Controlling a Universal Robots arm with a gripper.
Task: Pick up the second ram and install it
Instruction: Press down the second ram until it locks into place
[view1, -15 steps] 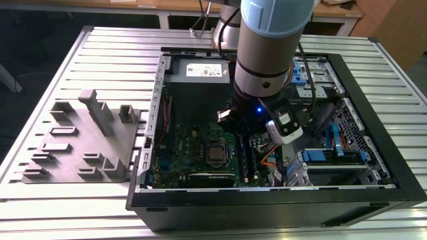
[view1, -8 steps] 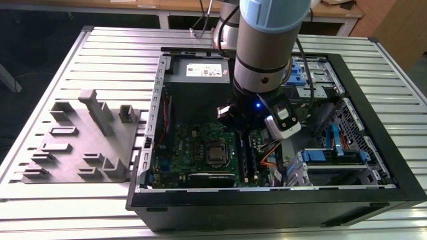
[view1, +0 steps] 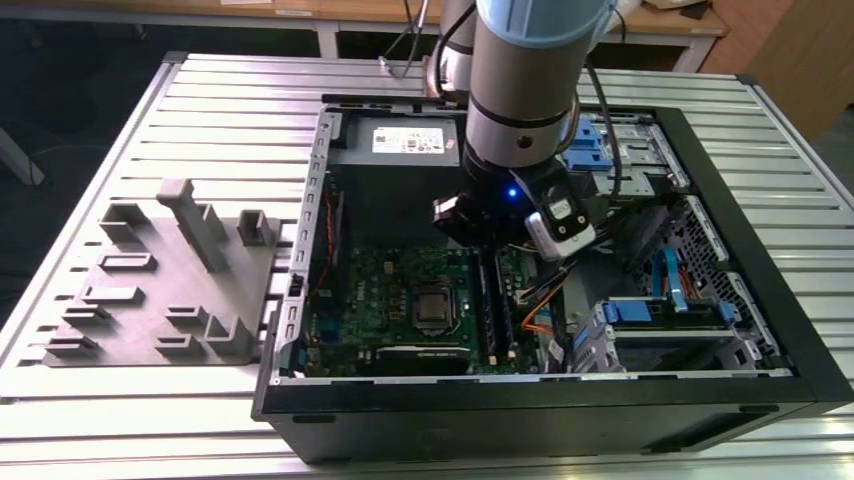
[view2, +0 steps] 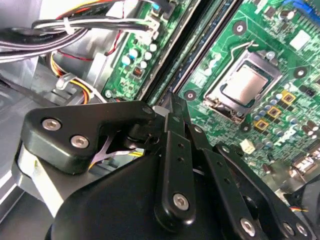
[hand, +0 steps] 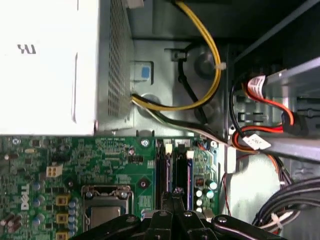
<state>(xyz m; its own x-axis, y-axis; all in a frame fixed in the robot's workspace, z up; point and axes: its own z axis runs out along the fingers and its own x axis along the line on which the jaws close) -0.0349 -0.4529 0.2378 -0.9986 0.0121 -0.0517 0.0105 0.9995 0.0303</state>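
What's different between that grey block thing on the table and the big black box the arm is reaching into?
The grey rack is low, with upright pegs; the black computer case is far bigger. The rack is grey all over; the case lies open, holding a green motherboard. Both rest on the slatted table.
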